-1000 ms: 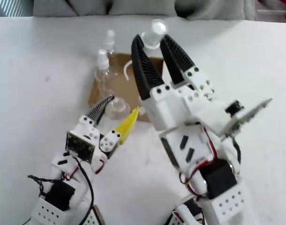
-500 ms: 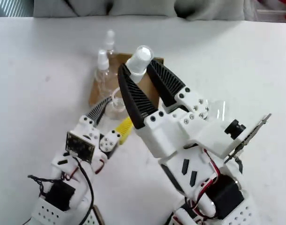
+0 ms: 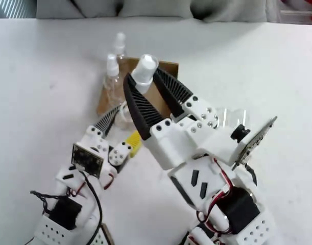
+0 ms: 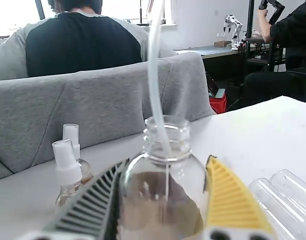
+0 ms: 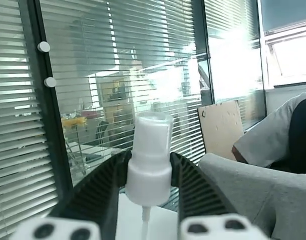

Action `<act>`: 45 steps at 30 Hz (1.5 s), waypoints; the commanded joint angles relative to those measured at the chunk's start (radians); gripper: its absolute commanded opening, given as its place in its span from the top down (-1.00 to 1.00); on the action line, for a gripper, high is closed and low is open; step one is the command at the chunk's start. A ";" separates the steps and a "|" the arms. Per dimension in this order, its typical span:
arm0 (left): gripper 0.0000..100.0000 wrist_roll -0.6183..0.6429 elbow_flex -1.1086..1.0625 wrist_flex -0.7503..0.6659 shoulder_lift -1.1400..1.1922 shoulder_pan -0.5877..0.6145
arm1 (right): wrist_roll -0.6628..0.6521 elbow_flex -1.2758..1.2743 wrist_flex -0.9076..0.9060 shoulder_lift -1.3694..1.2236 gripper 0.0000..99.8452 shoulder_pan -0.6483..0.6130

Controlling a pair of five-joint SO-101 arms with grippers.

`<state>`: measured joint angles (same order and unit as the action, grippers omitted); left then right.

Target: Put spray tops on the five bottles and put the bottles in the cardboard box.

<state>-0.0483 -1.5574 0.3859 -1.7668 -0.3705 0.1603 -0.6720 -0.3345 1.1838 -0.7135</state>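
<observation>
Above the cardboard box [image 3: 168, 67] toward the worktop's far edge, the right end effector [image 5: 149, 160] grips a white spray top [image 3: 145, 66]. Its tube [image 4: 154, 75] enters the open bottle [image 4: 163, 200], which the left end effector [image 3: 122, 128] clamps upright just beneath.

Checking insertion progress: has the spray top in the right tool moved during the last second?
Yes. The spray top came from beyond the far edge of the cardboard box to over it.

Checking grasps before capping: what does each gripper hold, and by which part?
The right gripper holds the spray top by its white collar, under the nozzle head. The left gripper holds the open bottle by its body, just below the neck.
</observation>
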 commanded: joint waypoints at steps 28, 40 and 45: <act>0.94 0.002 0.011 -0.035 -0.019 -0.007 | 0.003 -0.061 0.074 0.013 0.97 0.048; 0.94 -0.002 0.011 -0.035 -0.019 -0.007 | 0.005 -0.216 0.079 0.013 0.97 0.045; 0.94 -0.002 0.011 -0.035 -0.019 -0.007 | 0.005 -0.279 0.081 0.015 0.97 0.042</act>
<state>-0.0483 -1.5574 0.3859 -1.7668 -0.3705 0.1603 -0.9482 -0.2793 1.1884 -0.6767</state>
